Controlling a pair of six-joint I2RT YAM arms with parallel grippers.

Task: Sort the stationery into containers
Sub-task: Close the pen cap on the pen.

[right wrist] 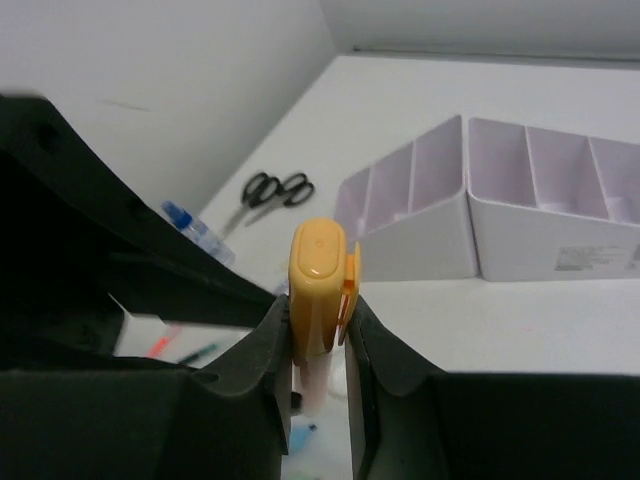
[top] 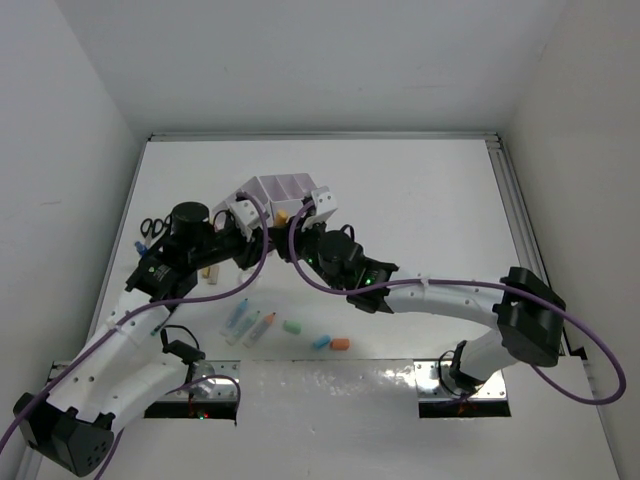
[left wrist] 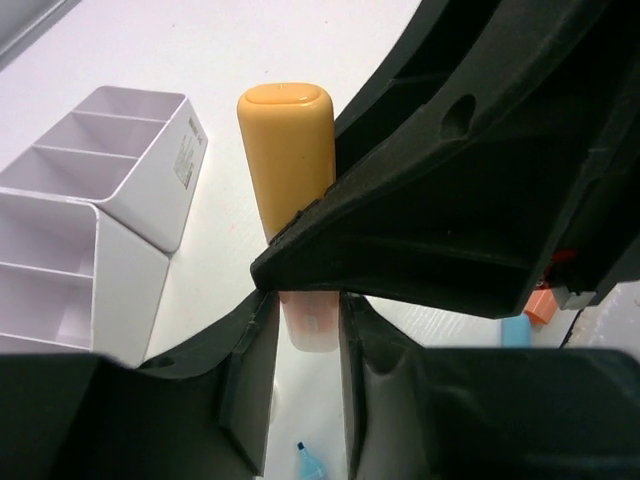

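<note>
As left end effector (left wrist: 305,335) clamps pen (left wrist: 288,180), right end effector (right wrist: 318,330) clamps cap (right wrist: 317,265)

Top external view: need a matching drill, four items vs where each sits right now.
Items:
1. scissors
2. yellow marker
3. organiser
4. green capsule

Places:
A. gripped between the fingers of both the left claw and the right claw
B. far middle of the table, just beyond the claws
C. lying flat at the table's left edge
D. loose on the near part of the table, next to the blue capsule

Pairs: 1-C, 2-A, 3-B, 4-D
</note>
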